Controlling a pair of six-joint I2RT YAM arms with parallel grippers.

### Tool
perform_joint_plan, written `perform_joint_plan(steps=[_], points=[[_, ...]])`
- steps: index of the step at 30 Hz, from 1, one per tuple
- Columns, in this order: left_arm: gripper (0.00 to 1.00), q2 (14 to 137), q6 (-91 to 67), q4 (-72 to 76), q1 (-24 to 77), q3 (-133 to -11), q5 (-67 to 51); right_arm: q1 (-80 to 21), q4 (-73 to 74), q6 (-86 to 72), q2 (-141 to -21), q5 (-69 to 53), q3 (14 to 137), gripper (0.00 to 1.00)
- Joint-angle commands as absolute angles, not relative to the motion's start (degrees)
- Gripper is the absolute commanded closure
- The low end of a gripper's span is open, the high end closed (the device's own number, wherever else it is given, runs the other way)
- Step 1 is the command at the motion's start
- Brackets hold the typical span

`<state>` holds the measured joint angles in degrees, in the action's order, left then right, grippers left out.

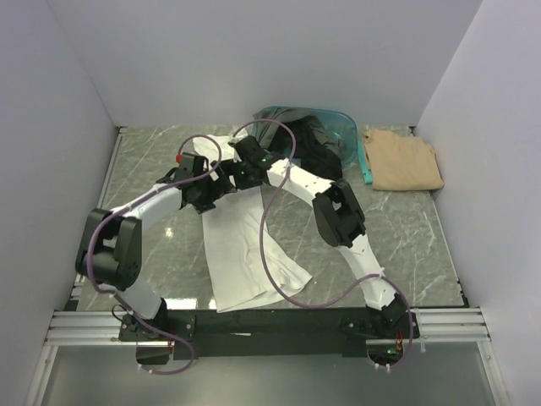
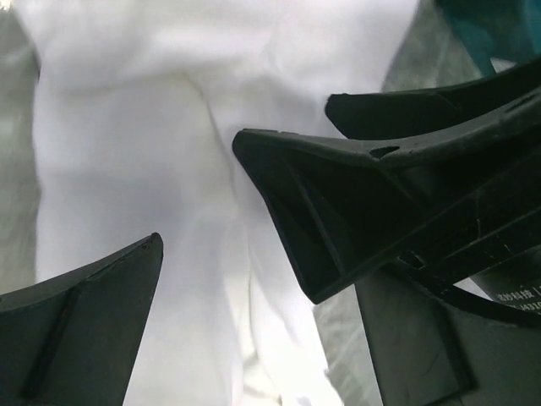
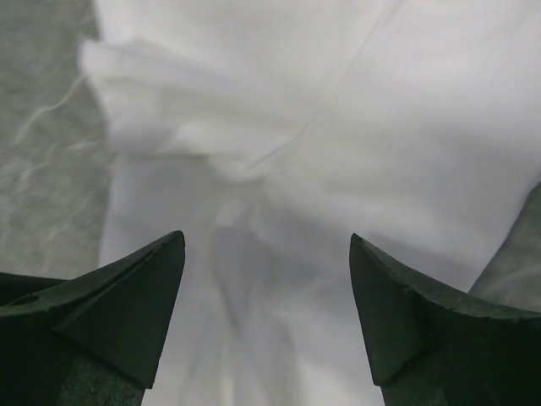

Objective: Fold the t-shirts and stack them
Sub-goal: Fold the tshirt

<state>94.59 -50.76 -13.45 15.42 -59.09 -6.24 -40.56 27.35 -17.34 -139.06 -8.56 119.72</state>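
A large white t-shirt (image 1: 245, 254) lies stretched out on the marble table, from near the basket down toward the front edge. Both grippers hover close together over its far end. My left gripper (image 1: 218, 189) is open, with white cloth (image 2: 152, 127) under and between its fingers (image 2: 215, 228). My right gripper (image 1: 240, 172) is open just above a bunched fold of the same shirt (image 3: 254, 127), with its fingers (image 3: 266, 241) apart and nothing between them. A folded tan t-shirt (image 1: 404, 159) lies at the back right. Black and dark grey t-shirts (image 1: 314, 142) are heaped in the basket.
A teal plastic basket (image 1: 348, 127) stands at the back centre-right, and its edge shows in the left wrist view (image 2: 482, 30). White walls close in the table on three sides. The right gripper's black fingers (image 2: 423, 106) show close beside the left gripper.
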Motion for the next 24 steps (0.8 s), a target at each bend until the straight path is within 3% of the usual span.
perform_joint_plan(steps=[1, 7, 13, 17, 24], points=[[0.00, 88.0, -56.5, -18.9, 12.0, -57.3, 5.3, -42.2, 23.9, -18.2, -122.6, -18.7, 115.9, 0.15], [0.01, 79.7, -56.8, -23.0, 12.0, -54.6, 7.9, -42.7, 20.1, -22.1, -108.8, -18.7, 100.8, 0.15], [0.01, 71.7, -56.9, -24.5, 12.0, -51.2, 7.0, -43.0, 22.0, -27.1, -95.6, -1.0, 83.9, 0.14], [0.01, 66.4, -54.7, -22.4, 12.0, -48.3, -0.9, -42.6, 25.3, -33.0, -87.7, 12.2, 72.3, 0.14], [0.00, 60.3, -47.3, -18.6, 16.2, -42.2, -12.7, -42.3, 25.7, -34.4, -86.0, 13.7, 69.0, 0.13]])
